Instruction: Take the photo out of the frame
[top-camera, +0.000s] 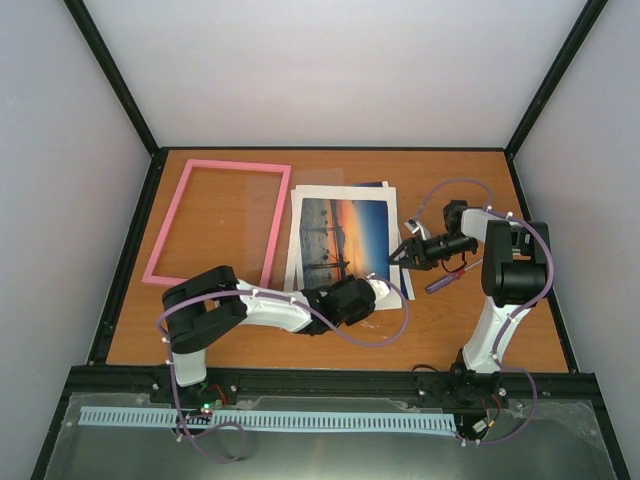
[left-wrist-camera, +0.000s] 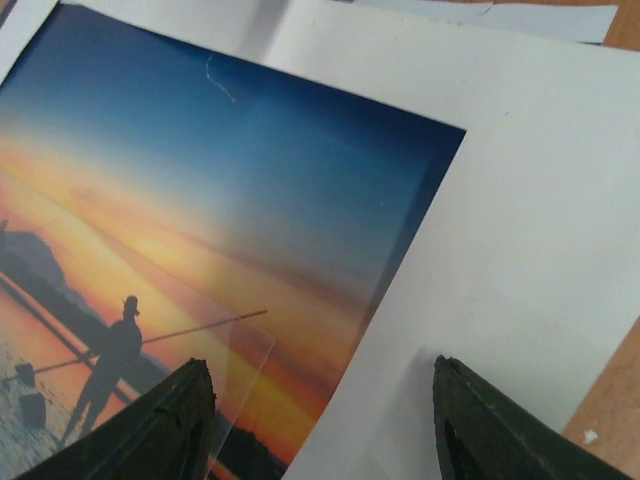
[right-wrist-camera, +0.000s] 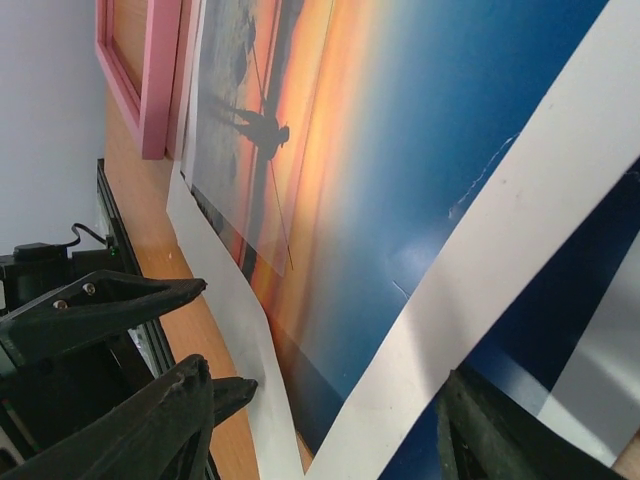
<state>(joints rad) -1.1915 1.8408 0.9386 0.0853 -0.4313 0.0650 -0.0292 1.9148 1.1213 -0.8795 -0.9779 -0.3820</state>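
Fingers first, left wrist view: the left fingers (left-wrist-camera: 185, 425) stand apart and hold nothing. They sit low over a corner of the photo (left-wrist-camera: 200, 230), one above the print and the other above the white sheet (left-wrist-camera: 520, 200) it lies on. A clear sheet (left-wrist-camera: 200, 375) covers part of the print.

Right wrist view: the right fingers (right-wrist-camera: 150, 430) are likewise apart and empty. They point along the photo's blue side towards the frame (right-wrist-camera: 150, 70). The photo lies beside the frame, not inside it. A dark blue layer (right-wrist-camera: 510, 340) shows under the white border.

Top view: the frame rests flat at the left of the table (top-camera: 500, 330), with the wood visible through its opening. The photo lies face up just to its right.

Assessment: the removal looks done. Still, the left hand is at work at the photo's corner, and the arms have yet to be drawn back.

Pose: the left arm (top-camera: 250, 305) stretches low across the table from its base to the photo's near right corner. The right arm (top-camera: 500, 270) stands folded with its elbow high and its forearm turned left, fingers at the photo's right edge. A screwdriver (top-camera: 447, 280) lies just beside it.
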